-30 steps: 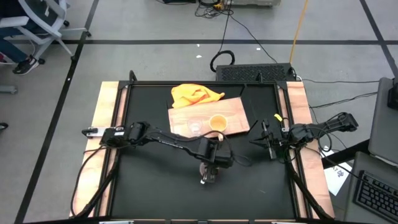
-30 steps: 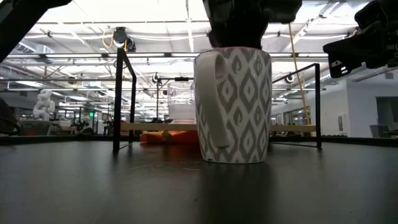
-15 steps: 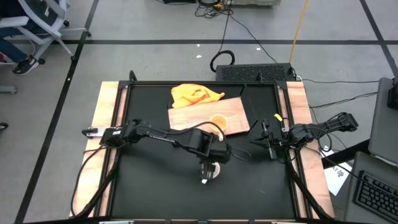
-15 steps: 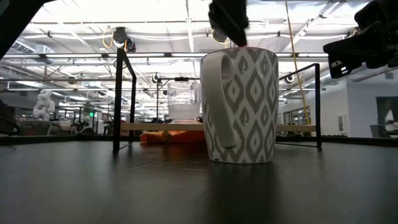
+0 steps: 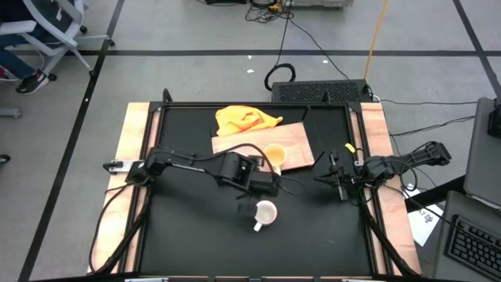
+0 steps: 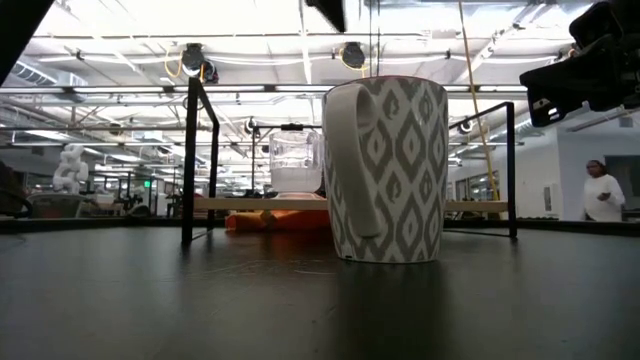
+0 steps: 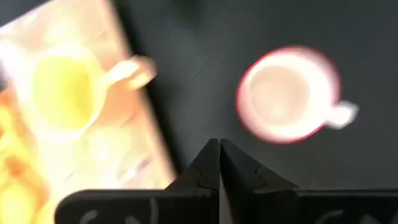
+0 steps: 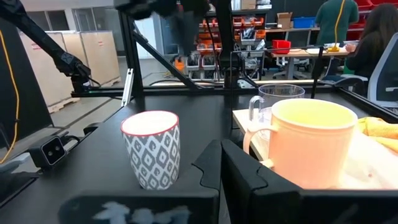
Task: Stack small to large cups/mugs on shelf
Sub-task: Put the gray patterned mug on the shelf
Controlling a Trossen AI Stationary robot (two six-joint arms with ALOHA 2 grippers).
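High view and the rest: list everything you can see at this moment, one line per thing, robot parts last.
White patterned mug: one, white and grey, upright on the black table, off the board.
Yellow-orange mug: one, on the wooden board.
Clear glass cup: one, on the board left of the yellow-orange mug.
Wooden board: one, light brown, far half of the table.
Yellow cloth: one, crumpled at the board's far edge.
Table: one, black.
People: several, in the room.
Left gripper: shut, empty, between mug and board.
Right gripper: shut, at the table's right edge.
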